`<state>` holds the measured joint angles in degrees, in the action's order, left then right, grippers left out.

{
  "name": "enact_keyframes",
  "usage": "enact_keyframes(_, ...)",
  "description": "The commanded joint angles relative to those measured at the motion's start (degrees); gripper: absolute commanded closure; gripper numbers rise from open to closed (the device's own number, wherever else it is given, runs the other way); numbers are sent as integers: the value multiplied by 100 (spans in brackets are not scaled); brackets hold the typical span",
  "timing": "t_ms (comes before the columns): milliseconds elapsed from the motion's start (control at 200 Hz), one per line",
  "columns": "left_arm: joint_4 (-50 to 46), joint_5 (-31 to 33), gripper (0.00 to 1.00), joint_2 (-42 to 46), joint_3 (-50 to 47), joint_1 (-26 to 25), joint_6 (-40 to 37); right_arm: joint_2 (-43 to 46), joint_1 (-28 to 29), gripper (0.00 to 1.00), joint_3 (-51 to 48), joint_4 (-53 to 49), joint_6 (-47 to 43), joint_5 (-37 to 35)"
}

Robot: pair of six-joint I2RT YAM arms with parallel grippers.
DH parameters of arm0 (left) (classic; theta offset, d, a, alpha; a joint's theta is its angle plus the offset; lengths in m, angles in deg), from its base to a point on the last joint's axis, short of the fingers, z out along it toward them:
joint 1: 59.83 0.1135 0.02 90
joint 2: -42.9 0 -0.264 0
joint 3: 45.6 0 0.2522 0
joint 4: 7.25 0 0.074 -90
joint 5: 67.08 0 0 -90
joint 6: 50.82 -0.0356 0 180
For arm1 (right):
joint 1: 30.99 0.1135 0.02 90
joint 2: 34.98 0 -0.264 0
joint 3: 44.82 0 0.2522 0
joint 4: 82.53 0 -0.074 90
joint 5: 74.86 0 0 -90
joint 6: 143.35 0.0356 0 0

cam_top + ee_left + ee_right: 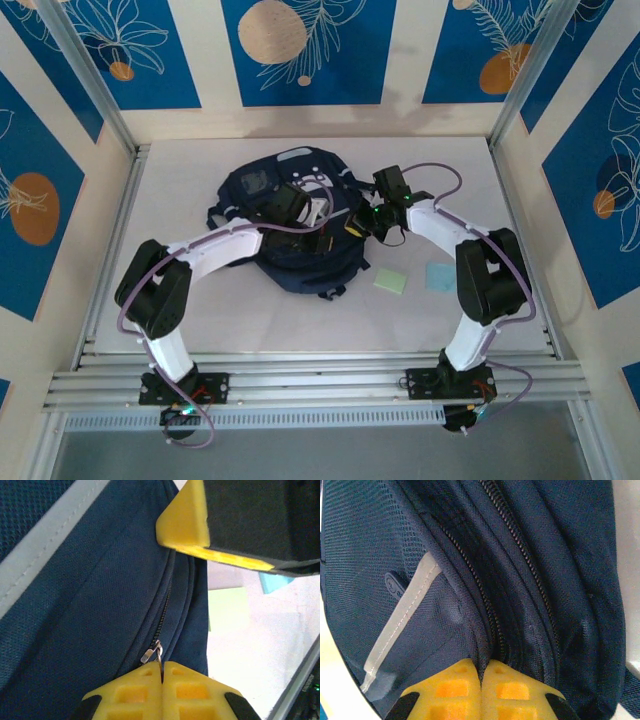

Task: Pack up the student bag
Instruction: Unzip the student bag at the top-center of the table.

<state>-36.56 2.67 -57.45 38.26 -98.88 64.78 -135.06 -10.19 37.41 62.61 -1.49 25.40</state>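
The student bag [285, 245] lies flat in the middle of the table, dark navy with light grey stripes. My left gripper [322, 222] is over its right side. In the left wrist view its yellow jaws [162, 666] are shut on the metal ring of the zipper pull [152, 653], with the zipper [167, 605] running ahead of them. My right gripper [354, 227] meets the bag from the right. Its jaws [482, 666] are shut on a fold of navy fabric beside a zipper [470, 575]. One of the right gripper's yellow fingers [185, 525] shows just ahead of the left jaws.
A green sticky note [392, 282] and a light blue one [440, 276] lie on the white table to the right of the bag. The green note [227, 607] lies just past the bag's edge. Patterned walls enclose the table on three sides.
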Motion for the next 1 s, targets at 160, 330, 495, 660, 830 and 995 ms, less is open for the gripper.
enact_keyframes(160, -1398, 340, 100, 870, -735, -93, -195, -97, -40, 100, 133, 715, -3, -292)
enact_keyframes(330, -2145, 1031, 100, 1340, -1131, 6, -279, -222, -67, 100, 296, 644, -119, -434)
enact_keyframes(495, -2685, 1700, 100, 1625, -1358, 411, -387, -225, -76, 100, 435, 504, -313, -537)
enact_keyframes(660, -2984, 2668, 100, 1891, -1390, 992, -540, -213, -77, 100, 499, 458, -513, -561)
enact_keyframes(830, -2934, 3843, 96, 1692, -1184, 1180, -797, -317, -76, 100, 614, 624, -804, -148)
enact_keyframes(995, -2295, 2998, 66, 1629, -1091, 1167, -780, -255, -66, 95, 825, 436, -1110, 452)
